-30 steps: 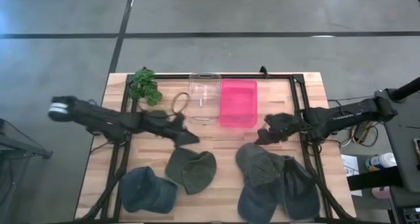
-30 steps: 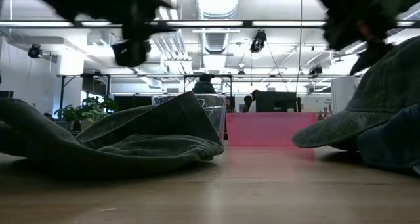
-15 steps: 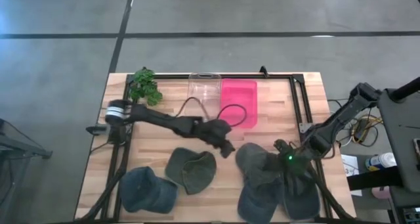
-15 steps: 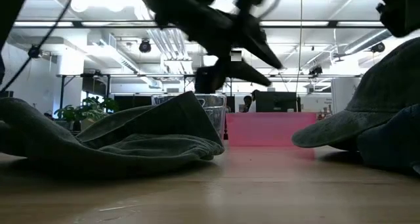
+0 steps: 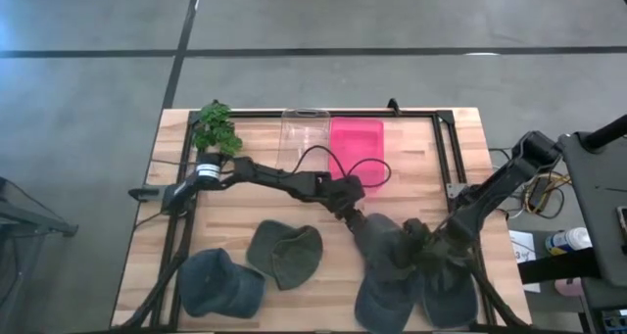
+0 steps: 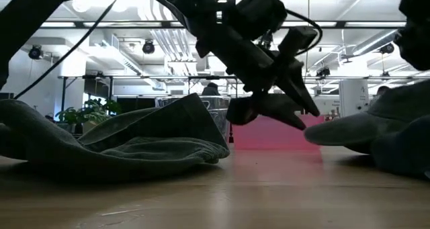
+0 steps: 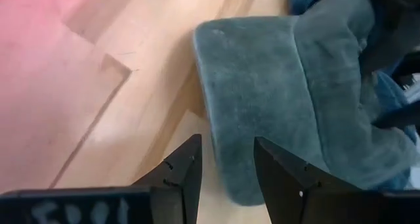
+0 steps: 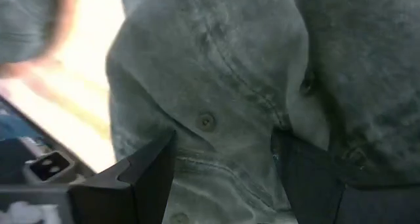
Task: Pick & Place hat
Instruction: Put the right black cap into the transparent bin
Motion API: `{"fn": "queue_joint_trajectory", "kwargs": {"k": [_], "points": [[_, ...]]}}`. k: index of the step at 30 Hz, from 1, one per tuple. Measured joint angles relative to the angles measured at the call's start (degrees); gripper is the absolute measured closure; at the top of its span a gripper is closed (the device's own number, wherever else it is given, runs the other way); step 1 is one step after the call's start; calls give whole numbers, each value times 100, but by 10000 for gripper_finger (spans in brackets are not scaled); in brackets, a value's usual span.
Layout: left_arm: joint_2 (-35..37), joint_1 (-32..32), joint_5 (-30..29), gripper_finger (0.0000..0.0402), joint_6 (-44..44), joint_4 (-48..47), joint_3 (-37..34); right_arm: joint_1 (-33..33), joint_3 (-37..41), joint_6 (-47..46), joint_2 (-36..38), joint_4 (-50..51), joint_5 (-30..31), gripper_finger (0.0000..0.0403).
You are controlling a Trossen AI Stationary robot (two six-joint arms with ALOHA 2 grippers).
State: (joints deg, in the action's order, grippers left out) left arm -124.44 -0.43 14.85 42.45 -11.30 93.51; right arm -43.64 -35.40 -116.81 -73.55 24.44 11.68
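my left gripper [image 5: 355,216] is open at the brim of the grey-green hat [image 5: 387,248], front right of table. my right gripper [image 5: 419,238] hovers open over its crown.

I see a wood table [image 5: 313,310] with a black frame [image 5: 460,158] on it. At the far edge sit a green plant [image 5: 216,128], a clear bin [image 5: 305,138] and a pink tray [image 5: 355,153] just beside it. Grey floor [image 5: 313,21] beyond, office room with ceiling lights [image 6: 222,1] behind.
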Motion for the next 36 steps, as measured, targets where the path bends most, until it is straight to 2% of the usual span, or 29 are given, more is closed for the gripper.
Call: {"fn": "queue_joint_trajectory", "kwargs": {"k": [6, 14, 24, 27, 31, 34, 36], "points": [[-40, 142, 108, 270, 2, 144, -65, 2, 266, -158, -115, -264, -257, 158], [-284, 155, 496, 270, 22, 1114, -71, 16, 547, -176, -57, -724, -265, 158], [-512, 101, 709, 270, 268, 1203, 35, 161, 565, 14, -60, -698, -186, 158], [-512, 76, 1045, 270, 271, 1357, 171, 273, 569, 154, -57, -686, -121, 158], [-496, -74, 1153, 271, 91, 1423, 310, 397, 566, 366, -46, -686, -86, 158], [-496, -184, 1156, 280, -153, 1375, 461, 398, 502, 475, -42, -670, -78, 158], [-474, -231, 1158, 301, -324, 1305, 614, 396, 440, 584, -19, -662, -99, 158]]}}
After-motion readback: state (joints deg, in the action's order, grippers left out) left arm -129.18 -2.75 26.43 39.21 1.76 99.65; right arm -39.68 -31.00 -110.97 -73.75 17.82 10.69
